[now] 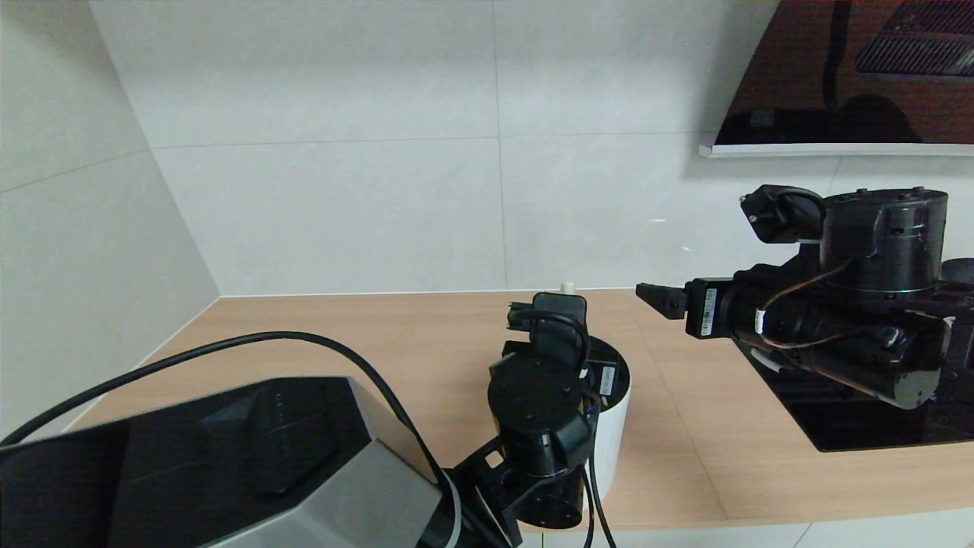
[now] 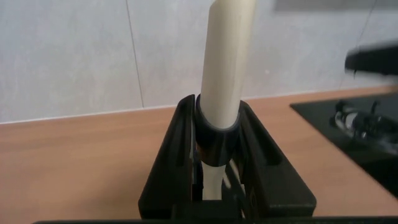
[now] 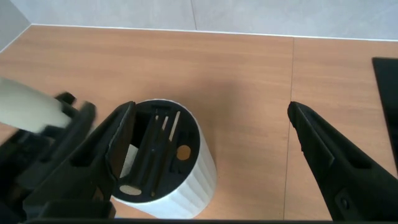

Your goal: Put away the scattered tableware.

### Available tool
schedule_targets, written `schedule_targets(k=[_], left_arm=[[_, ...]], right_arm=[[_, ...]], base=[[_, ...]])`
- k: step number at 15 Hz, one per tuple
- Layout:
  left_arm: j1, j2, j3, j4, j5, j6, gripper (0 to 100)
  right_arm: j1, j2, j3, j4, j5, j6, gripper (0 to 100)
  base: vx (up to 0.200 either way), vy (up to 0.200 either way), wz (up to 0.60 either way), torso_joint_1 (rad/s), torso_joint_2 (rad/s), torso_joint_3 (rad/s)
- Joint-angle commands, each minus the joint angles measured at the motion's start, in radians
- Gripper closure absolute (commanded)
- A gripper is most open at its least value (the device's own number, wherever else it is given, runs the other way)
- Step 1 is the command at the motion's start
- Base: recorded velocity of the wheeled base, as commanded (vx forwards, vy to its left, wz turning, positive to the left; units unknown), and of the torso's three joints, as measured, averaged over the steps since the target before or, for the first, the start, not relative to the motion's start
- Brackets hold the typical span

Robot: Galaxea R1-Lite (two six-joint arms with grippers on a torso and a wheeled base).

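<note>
Wooden counter (image 1: pixel 365 335): white utensil holder (image 1: pixel 613 432), black hob (image 1: pixel 852 432)

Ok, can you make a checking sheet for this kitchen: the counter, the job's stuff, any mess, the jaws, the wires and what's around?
Surface: wooden counter, with a black cooktop set in on the robot's right.
Job's things: white holder upright on the counter, utensils inside; cream handle held close by it.
Clutter: nothing seen.
Grippers: left gripper, jaws shut on the cream handle; right gripper, jaws open, holding nothing, above the counter.
Cables: black cable arching at the robot's left; thin wires behind the right gripper.
Surroundings: pale tiled wall; dark range hood above the cooktop.
</note>
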Motion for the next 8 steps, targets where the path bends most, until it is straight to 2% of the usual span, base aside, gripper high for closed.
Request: schedule_targets(k=[1,8], left_arm=[[-0.001,0.025,0.011,-0.005,0.001,0.0,100],[-0.002,0.054,0.032,-0.005,-0.001,0.0,100]], right_arm=[[0.0,0.003,0.0,0.0,0.0,0.0,0],[0.0,0.011,0.002,0.0,0.0,0.0,0]], base=[[0.0,0.0,0.0,0.0,0.0,0.0],[0.0,0.0,0.0,0.0,0.0,0.0]])
